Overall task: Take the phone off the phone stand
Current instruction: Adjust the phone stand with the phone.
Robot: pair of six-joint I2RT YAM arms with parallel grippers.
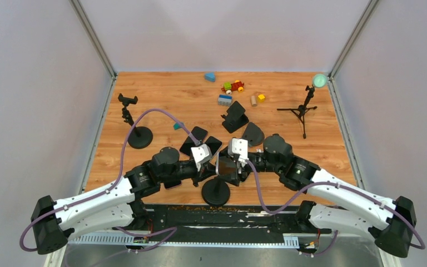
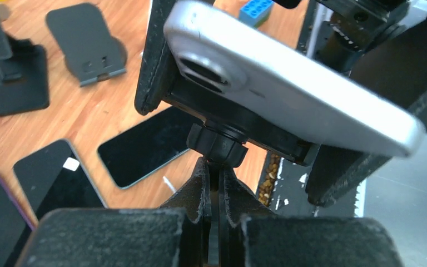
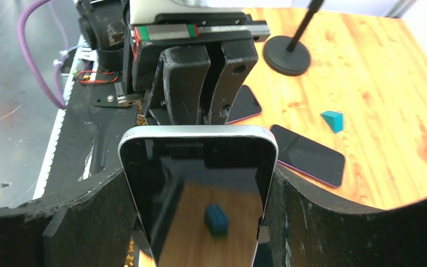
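Gripping phone (image 3: 200,178) by both long edges with right gripper (image 3: 200,233); pinching stem of phone stand (image 2: 218,143) tight with left gripper (image 2: 216,175), just under stand's cradle. Seated in that cradle, screen toward right wrist. Likely rigid, slick, glass-faced, fairly light: keep to edges, draw straight out of cradle.

Worktop (image 1: 172,94): warm orange-brown wood planks, grain running left to right. Closed in on three sides by plain, pale grey panels: back wall (image 1: 222,33), left wall (image 1: 28,111), right wall (image 1: 400,111). A slim aluminium post rises at each far corner: left post (image 1: 93,36), right post (image 1: 354,36). Near edge: black strip (image 1: 228,214), scuffed white in places, then a grey metal surface (image 1: 228,257). Light even and diffuse; soft glare on the wood in the right wrist view.
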